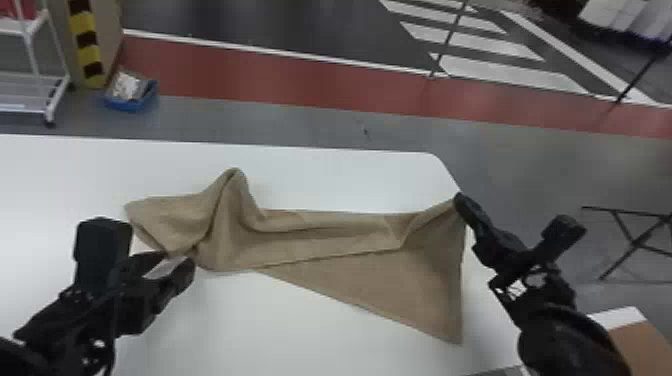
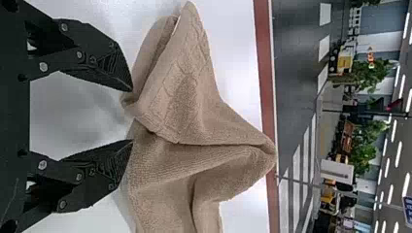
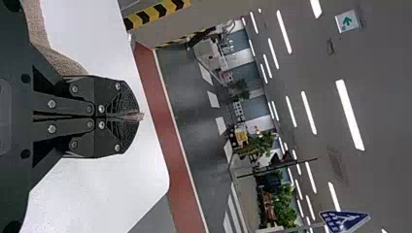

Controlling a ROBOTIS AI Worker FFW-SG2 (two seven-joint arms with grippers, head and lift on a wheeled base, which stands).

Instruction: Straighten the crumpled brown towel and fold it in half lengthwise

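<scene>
From the middle of the brown towel [image 1: 320,240], the left gripper [image 1: 177,262] sits toward eight o'clock, fingers parted beside the bunched end. The towel lies across the white table [image 1: 310,180], peaked at ten (hardly flat, that), its loose corner at four. Toward two, the right gripper [image 1: 459,198] pinches another corner. Straightening seems in hand; next, grip the bunched edge and draw toward nine.

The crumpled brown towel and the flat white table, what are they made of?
The brown towel looks like soft, matte cloth, perhaps cotton: its surface is fuzzy and nubbly. The white table seems laminate or plastic: smooth, with a faint sheen.
</scene>
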